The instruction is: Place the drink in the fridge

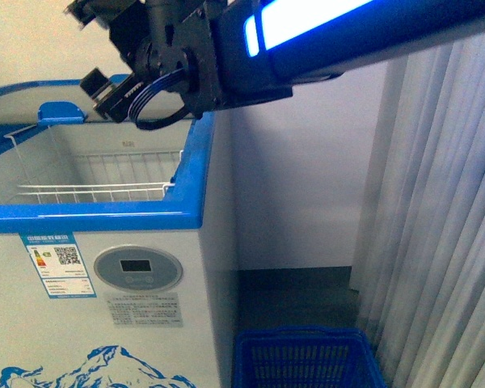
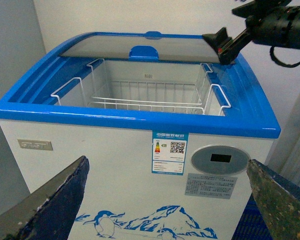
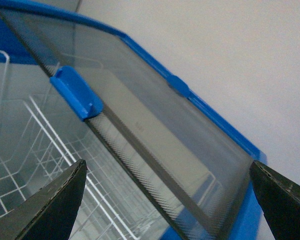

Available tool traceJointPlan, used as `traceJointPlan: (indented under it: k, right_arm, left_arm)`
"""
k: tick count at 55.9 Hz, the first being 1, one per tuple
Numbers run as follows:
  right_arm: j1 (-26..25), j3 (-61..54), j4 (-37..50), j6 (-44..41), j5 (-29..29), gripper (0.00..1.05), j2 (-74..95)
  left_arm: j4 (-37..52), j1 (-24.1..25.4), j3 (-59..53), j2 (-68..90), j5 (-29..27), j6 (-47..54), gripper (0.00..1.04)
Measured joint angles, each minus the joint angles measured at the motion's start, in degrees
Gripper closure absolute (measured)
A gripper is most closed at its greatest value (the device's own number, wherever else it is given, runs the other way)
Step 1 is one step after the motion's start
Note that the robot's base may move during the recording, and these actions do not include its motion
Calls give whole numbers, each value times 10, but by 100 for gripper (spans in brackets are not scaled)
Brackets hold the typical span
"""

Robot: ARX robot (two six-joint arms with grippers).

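fridge (image 2: 115,165) lid slid back, wire basket (image 2: 145,97) inside

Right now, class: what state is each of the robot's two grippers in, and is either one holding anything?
Left gripper: open, holding nothing.
Right gripper: open, holding nothing, above the white chest freezer's glass sliding lid.

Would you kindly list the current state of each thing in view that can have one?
fridge: open, glass lid slid to the back.
wire basket: inside the fridge, empty.
display: dark.
left end effector: open, empty.
right end effector: open, empty, over the lid.
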Motion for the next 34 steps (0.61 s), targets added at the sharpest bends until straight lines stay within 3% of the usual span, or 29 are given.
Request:
traceJointPlan:
  k: [14,34]
  right_arm:
    - [-47,-160,63,57,33,7,-144]
    - [-113,-525,144,153,80,7,-385]
  left_arm:
    - [0,0,0,0,0,0,8]
    - [0,0,0,0,0,0,8]
